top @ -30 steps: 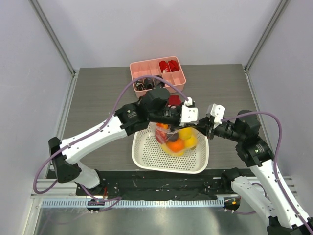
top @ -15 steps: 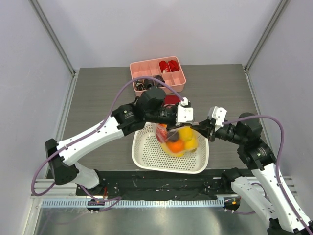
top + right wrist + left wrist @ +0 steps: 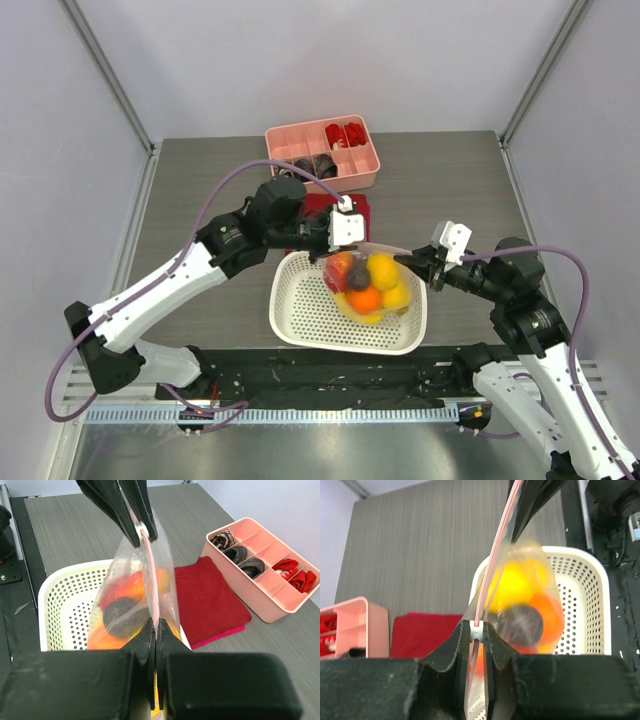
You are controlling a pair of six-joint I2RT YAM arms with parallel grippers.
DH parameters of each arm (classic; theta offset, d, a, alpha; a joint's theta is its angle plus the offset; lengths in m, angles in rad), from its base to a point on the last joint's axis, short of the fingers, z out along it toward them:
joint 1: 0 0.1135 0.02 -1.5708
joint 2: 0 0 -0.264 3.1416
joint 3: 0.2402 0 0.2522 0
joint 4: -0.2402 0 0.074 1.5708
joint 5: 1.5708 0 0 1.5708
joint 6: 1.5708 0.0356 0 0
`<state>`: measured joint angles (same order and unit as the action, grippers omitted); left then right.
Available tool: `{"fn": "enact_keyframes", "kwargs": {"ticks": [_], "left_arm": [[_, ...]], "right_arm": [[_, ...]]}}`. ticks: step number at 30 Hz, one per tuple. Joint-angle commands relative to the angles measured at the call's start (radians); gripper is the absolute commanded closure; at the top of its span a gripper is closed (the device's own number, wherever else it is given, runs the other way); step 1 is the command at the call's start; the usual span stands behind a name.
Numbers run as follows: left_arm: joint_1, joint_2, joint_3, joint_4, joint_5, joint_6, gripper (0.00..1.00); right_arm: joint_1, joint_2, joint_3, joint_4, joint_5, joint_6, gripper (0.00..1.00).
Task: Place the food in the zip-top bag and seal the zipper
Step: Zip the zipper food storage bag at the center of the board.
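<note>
The clear zip-top bag (image 3: pixel 368 283) hangs over the white basket, stretched between both grippers. Inside it sits the food: yellow fruits, a red one, a dark plum (image 3: pixel 522 625) and an orange (image 3: pixel 364 299). My left gripper (image 3: pixel 477 630) is shut on the zipper (image 3: pixel 492 565) at its small white slider, at the bag's left end (image 3: pixel 336 252). My right gripper (image 3: pixel 155 630) is shut on the bag's mouth edge at the right end (image 3: pixel 412 258). The pink strip runs taut between the two.
The white perforated basket (image 3: pixel 300 335) stands below the bag at the near centre. A folded red cloth (image 3: pixel 335 205) lies behind it. Farther back is a pink divided tray (image 3: pixel 322 150) with small red and dark items. Metal frame posts stand at both sides.
My left gripper has slid left along the bag's mouth, away from the right gripper. The right gripper has drifted slightly right, and the bag is drawn out wider.
</note>
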<state>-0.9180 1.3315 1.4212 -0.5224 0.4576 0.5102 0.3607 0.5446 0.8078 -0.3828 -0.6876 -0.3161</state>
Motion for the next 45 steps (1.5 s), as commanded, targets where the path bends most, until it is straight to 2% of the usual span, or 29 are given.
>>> {"fn": "enact_keyframes", "kwargs": {"ticks": [1,15,22,27,29,30,32,35,36,39,42,45], "left_arm": [[0.057,-0.077,-0.016,-0.103,-0.094,0.039,0.93],[0.237,-0.245,-0.142,-0.215,-0.162,0.105,0.94],[0.274,-0.311,-0.223,-0.235,-0.197,0.126,0.94],[0.283,-0.318,-0.223,-0.231,-0.174,0.104,0.92],[0.283,-0.305,-0.203,-0.235,-0.155,0.085,0.89],[0.283,-0.289,-0.176,-0.241,-0.13,0.077,0.81],[0.283,-0.264,-0.144,-0.264,-0.096,0.067,0.73],[0.281,-0.229,-0.085,-0.294,-0.019,0.038,0.55],[0.281,-0.219,-0.064,-0.285,0.019,0.021,0.41],[0.278,-0.189,-0.039,-0.222,0.045,-0.056,0.24],[0.266,-0.155,-0.036,-0.191,0.079,-0.061,0.18],[0.255,-0.132,-0.048,-0.182,0.118,-0.042,0.19]], "right_arm": [[0.0,-0.029,0.01,0.062,0.048,0.003,0.99],[0.0,-0.055,0.007,0.062,0.088,0.011,0.99],[0.0,-0.04,0.013,0.062,0.082,0.005,0.99],[0.0,-0.023,0.018,0.074,0.069,0.008,0.99],[0.0,-0.011,0.025,0.081,0.068,0.011,0.99],[-0.002,-0.009,0.028,0.09,0.062,0.017,0.99],[0.0,0.005,0.037,0.099,0.054,0.023,0.99],[0.0,0.02,0.059,0.114,0.016,0.046,0.99],[0.0,0.029,0.063,0.114,0.005,0.057,0.99],[0.0,0.037,0.073,0.102,-0.03,0.057,0.99],[-0.002,0.038,0.071,0.088,-0.047,0.042,0.99],[0.0,0.04,0.077,0.078,-0.041,0.035,0.99]]}}
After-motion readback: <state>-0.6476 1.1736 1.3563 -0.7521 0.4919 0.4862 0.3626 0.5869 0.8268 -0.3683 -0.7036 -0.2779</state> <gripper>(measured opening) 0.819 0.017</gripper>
